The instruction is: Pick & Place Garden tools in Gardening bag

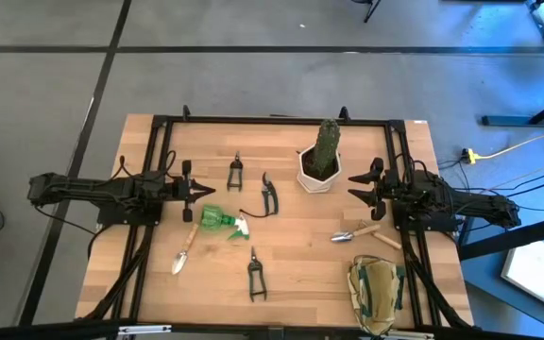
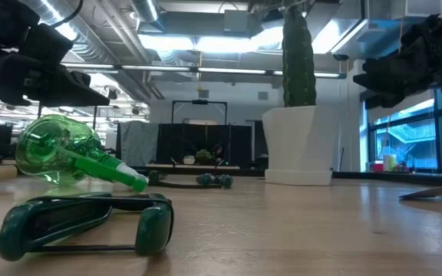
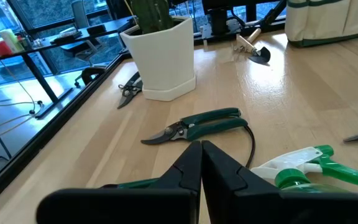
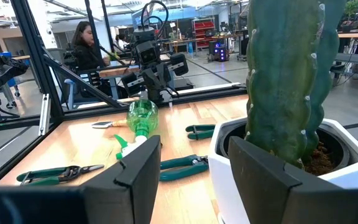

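Three black-green pruning shears (image 1: 235,173), (image 1: 269,195), (image 1: 256,276) lie flat on the wooden table. A green spray bottle (image 1: 223,220) lies on its side between them. One trowel (image 1: 183,253) lies near the left front and another (image 1: 355,232) at the right. The olive gardening bag (image 1: 376,295) sits at the front right corner. My left gripper (image 1: 201,192) hovers shut at the left, just above and behind the bottle (image 3: 303,168) and one pair of shears (image 3: 194,126). My right gripper (image 1: 355,186) hovers open at the right, beside the cactus pot, with nothing between its fingers (image 4: 138,171).
A cactus in a white pot (image 1: 320,165) stands at the table's far middle, close in front of my right gripper (image 4: 191,168). A black frame (image 1: 272,120) runs around the table's edges. A person sits in the room beyond the table.
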### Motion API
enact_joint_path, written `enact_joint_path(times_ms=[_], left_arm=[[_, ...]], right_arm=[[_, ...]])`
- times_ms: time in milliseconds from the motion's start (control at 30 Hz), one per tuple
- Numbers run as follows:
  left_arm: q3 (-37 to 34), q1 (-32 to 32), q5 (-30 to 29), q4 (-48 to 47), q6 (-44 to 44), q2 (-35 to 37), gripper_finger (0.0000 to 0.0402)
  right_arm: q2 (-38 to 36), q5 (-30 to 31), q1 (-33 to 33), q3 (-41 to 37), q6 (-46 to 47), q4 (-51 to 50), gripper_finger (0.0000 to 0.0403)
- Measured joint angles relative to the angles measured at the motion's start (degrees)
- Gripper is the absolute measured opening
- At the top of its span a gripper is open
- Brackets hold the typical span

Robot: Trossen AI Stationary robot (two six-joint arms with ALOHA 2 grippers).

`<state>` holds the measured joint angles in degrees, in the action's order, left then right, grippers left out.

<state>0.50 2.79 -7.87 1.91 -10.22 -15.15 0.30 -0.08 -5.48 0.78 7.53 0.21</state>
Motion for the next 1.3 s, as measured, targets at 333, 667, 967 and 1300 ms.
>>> enact_joint_path(times_ms=[333, 667, 967, 1300], left_arm=[[0.00, 0.02, 0.00, -0.02, 0.00, 0.01, 0.0004], [0.01, 0.01, -0.01, 0.00, 0.00, 0.00, 0.0004], [0.01, -0.02, 0.17, 16.21, 5.47, 0.00, 0.0004], [-0.01, 0.00, -2.32, 44.27, 15.99, -0.10, 0.0004]], right_arm=[[0.00, -0.01, -0.01, 0.00, 0.00, 0.00, 0.0193], [0.00, -0.01, -0.01, 0.01, -0.01, 0.00, 0.0192], [0.00, 0.01, -0.02, 0.01, 0.00, 0.00, 0.0192], [0.00, -0.01, 0.00, 0.01, 0.00, 0.00, 0.0192]])
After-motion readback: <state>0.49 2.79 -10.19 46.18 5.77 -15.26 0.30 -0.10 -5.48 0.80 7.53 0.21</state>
